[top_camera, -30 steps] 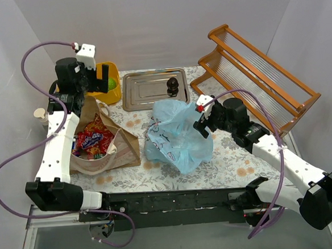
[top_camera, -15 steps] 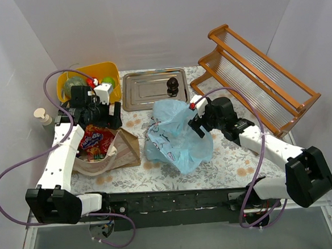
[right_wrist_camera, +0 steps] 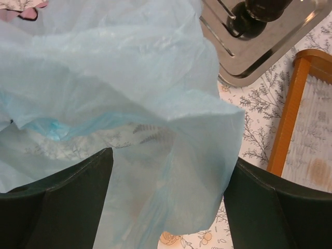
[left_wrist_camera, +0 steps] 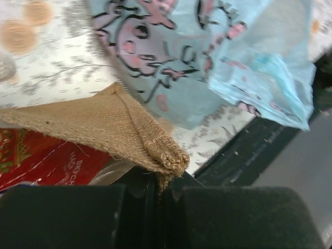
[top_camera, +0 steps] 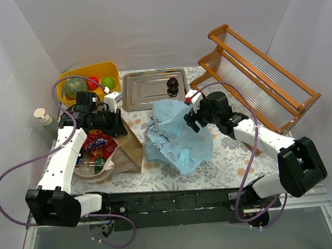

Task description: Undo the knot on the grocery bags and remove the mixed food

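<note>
Left jaws pinch the brown bag (left_wrist_camera: 129, 124) by its limp rim; right jaws gape around the blue bag (right_wrist_camera: 129, 67), its flimsy, slippery film likely needing bunching.

The top camera looks down from above and behind the arm bases on the whole table (top_camera: 231, 154), while both wrist cameras sit very close, the left at the brown bag (left_wrist_camera: 119, 119), and all three share the blue bag (right_wrist_camera: 104, 67).

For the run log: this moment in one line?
left gripper: shut on brown bag | right gripper: open around blue bag | red packet: in brown bag
</note>
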You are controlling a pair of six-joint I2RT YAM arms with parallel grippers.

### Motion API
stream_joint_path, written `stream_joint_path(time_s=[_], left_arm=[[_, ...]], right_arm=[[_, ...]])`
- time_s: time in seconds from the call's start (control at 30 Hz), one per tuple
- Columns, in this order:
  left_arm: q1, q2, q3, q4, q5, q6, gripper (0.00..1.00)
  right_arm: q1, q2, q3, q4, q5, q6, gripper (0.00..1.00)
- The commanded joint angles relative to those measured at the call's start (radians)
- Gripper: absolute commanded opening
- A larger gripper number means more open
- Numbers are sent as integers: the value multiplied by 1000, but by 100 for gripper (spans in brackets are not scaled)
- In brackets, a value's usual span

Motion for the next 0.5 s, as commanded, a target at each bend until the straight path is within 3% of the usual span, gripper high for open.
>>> stream_joint_path(time_s=[0.0,0.2,0.47], left_arm=[[-80,9,-9,-43,325,12,0],[-203,151,114,52,336,-52,0],[-298,348,250,254,330,-313,0]], right_arm=[[-7,30,81,58,68,-40,88],[-18,9,208,-12,71,-60,96],[-24,-77,334,-173,65,-79,98]])
